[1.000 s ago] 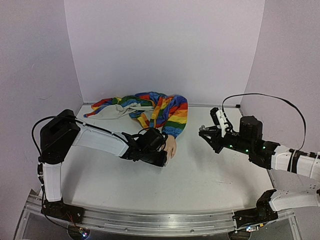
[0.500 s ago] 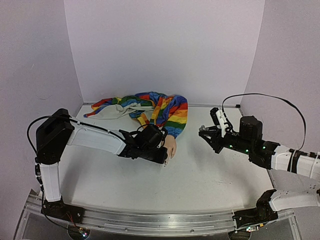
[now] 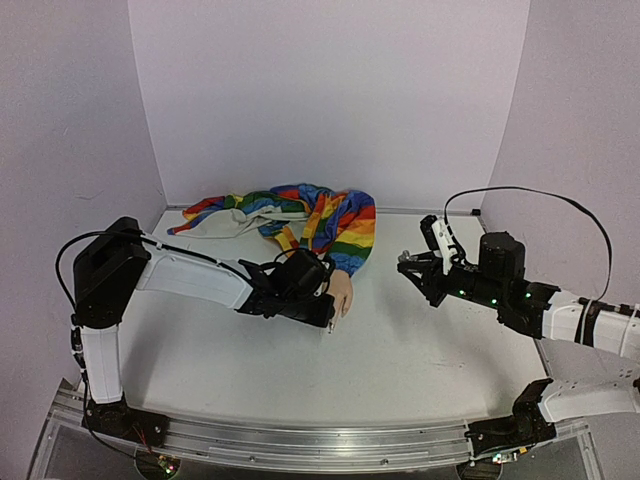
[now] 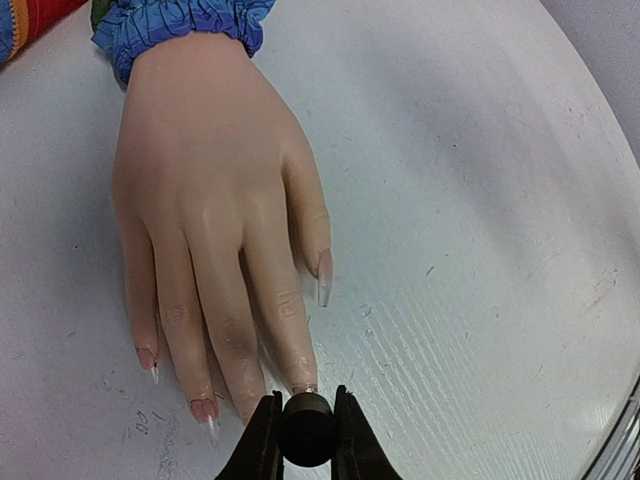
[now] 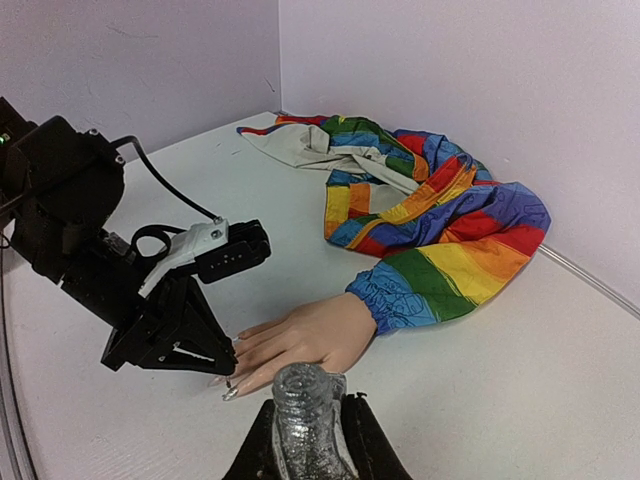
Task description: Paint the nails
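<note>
My left gripper (image 4: 306, 450) is clamped on a small dark round cap (image 4: 306, 430), which sits at the tip of the finger beside the thumb of the mannequin hand (image 4: 210, 190). The hand lies palm down on the table (image 4: 480, 200) with the nails (image 4: 205, 409) facing up. My right gripper (image 5: 305, 445) is clamped on a glittery bottle (image 5: 303, 400), well apart from the hand.
</note>
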